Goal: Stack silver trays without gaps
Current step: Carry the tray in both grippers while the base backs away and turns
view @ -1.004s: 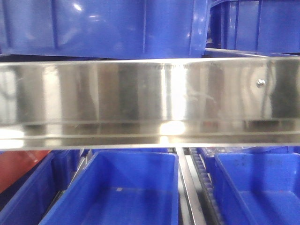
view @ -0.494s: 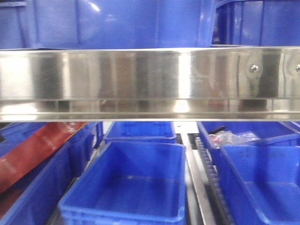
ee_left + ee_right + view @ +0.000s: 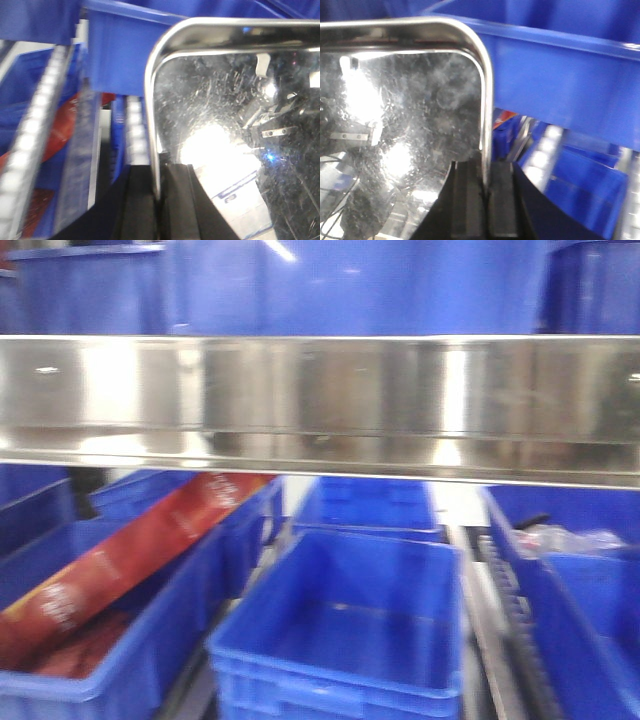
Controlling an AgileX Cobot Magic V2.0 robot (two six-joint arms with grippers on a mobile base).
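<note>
One silver tray is held between both grippers, with its mirror-shiny scratched face toward the wrist cameras. In the left wrist view the tray (image 3: 225, 100) fills the right half, and my left gripper (image 3: 157, 172) is shut on its left rim. In the right wrist view the tray (image 3: 405, 100) fills the left half, and my right gripper (image 3: 486, 170) is shut on its right rim. No tray and no gripper shows in the front view. No other tray is in view.
A broad steel rail (image 3: 320, 405) crosses the front view, with blue bins above it. Below it stand an open blue bin (image 3: 350, 630), a bin holding a long red box (image 3: 130, 560), and a bin with a plastic bag (image 3: 570, 540). Roller tracks (image 3: 35, 135) run between the bins.
The front view has shifted: the bins and the rail's screws have slid right, and the red box on the left has come far more into view. The picture is now blurred.
</note>
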